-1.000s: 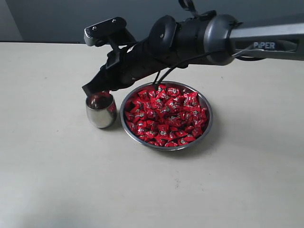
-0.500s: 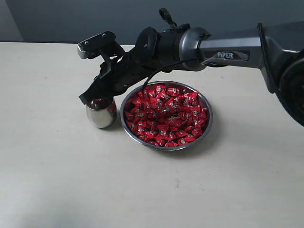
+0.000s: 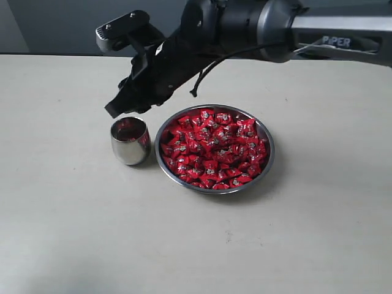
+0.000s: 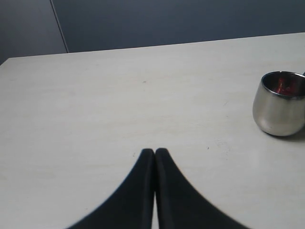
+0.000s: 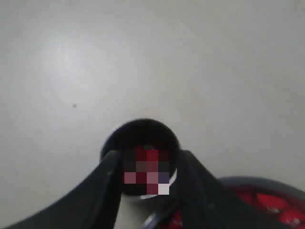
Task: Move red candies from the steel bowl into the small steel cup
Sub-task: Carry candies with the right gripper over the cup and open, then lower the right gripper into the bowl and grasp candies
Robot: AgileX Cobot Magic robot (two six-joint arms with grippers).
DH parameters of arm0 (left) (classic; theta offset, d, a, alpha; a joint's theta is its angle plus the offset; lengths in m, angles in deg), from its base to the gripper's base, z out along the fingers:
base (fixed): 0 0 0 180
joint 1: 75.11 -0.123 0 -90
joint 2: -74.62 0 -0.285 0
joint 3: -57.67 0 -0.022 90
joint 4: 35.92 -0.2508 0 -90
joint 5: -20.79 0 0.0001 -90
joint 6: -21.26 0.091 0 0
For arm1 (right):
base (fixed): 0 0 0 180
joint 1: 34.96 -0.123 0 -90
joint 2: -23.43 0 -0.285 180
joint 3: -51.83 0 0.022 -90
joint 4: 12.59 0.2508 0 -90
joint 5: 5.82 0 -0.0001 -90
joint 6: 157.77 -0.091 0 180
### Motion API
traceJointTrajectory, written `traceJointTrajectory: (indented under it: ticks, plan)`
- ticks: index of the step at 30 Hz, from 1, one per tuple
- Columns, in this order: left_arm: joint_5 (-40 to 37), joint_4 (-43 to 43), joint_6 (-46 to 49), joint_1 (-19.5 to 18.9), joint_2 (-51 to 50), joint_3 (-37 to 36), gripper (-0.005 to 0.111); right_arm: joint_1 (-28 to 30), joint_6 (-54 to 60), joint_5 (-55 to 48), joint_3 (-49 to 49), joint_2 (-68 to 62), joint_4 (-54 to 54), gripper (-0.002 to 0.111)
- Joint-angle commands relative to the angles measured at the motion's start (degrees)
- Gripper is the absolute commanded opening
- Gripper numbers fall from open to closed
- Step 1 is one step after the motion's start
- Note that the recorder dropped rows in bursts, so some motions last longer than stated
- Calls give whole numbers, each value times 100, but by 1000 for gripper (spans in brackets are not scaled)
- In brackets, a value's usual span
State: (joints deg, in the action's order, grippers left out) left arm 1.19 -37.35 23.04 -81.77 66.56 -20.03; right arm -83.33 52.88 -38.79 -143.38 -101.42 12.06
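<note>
Cup position, leftmost in the exterior view: small steel cup (image 3: 130,142) stands upright on the table (image 3: 73,233), which is pale beige, matte and faintly streaked. Cup is polished, mirror-like, with slightly bulging sides and no handle. Red shows inside its mouth, in the left wrist view as well.

Left gripper (image 4: 155,157): two black tapered fingers pressed together tip to tip, nothing between them, high over bare table, well apart from the cup.

Right gripper (image 3: 119,109): hangs just above the cup's mouth, clear of the rim. In the right wrist view its dark fingers (image 5: 107,183) stand spread, framing the cup below with nothing held; the centre of that view is blurred into blocks.

Steel bowl (image 3: 267,160): just right of the cup; whether they touch, I cannot tell. It is wide, shallow and round, with a thin bright rim. Red candies (image 3: 211,150) fill it nearly to the rim: a heap of small crinkled pieces in glossy red wrappers, each with a small silvery mark.

Arm (image 3: 343,40): grey and black, reaching in from the right over the bowl's far side.
</note>
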Motion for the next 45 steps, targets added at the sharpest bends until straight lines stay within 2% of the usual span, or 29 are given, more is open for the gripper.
traceJointTrajectory:
  ticks: [1,5,14,30,33,35,43,45]
  plan:
    - [31,-11,-9,46,27,48,0,275,-1038,-415,314,267,-1244,37]
    - [31,-11,-9,46,27,48,0,491,-1071,-544,693,290,-1274,37]
    - [31,-11,-9,46,27,48,0,503,-1085,-238,1318,246,-1526,37]
    - [31,-11,-9,46,27,48,0,503,-1098,117,1344,-266,-1456,36]
    - [31,-11,-9,46,27,48,0,503,-1116,117,1344,-266,-1517,20]
    - [31,-11,-9,46,27,48,0,503,-1116,83,1344,-255,-1555,3]
    - [31,-11,-9,46,27,48,0,492,-1139,32,1344,447,-1507,0]
    - [31,-11,-9,46,27,48,0,492,-1139,84,1344,647,-1155,0]
